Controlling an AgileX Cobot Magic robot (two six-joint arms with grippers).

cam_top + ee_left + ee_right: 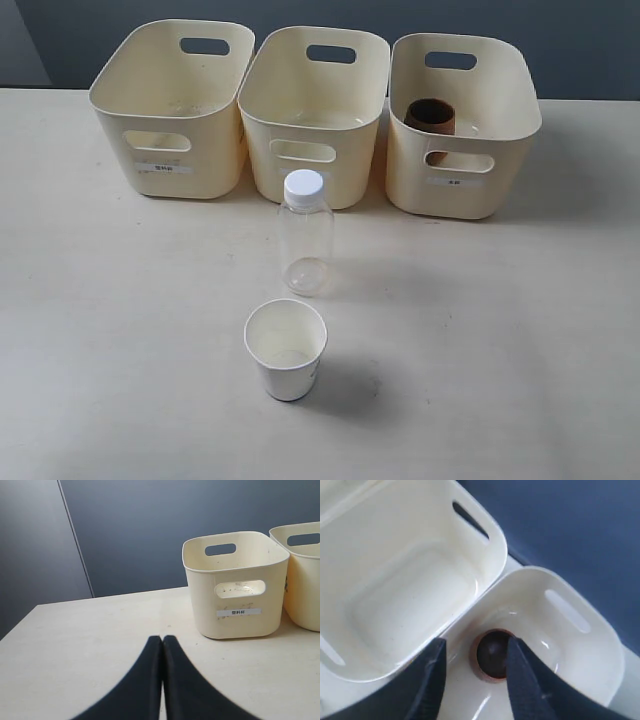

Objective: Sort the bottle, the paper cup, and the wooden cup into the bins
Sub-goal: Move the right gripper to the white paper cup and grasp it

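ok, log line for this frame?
wooden cup in right bin | bottle, paper cup on table | right gripper open above cup | left gripper shut

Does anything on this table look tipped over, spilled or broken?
Nothing stands out. The bottle and paper cup stand upright on the table, and the wooden cup sits upright inside the right-hand bin. The three bins are lined up, with no spills or damage visible.

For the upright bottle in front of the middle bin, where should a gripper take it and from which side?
Judging from its pose, grip the bottle across its clear straight body, below the white cap, coming from above or from a side. It stands upright and free on the table. The paper cup stands close in front, so an approach from there looks crowded.
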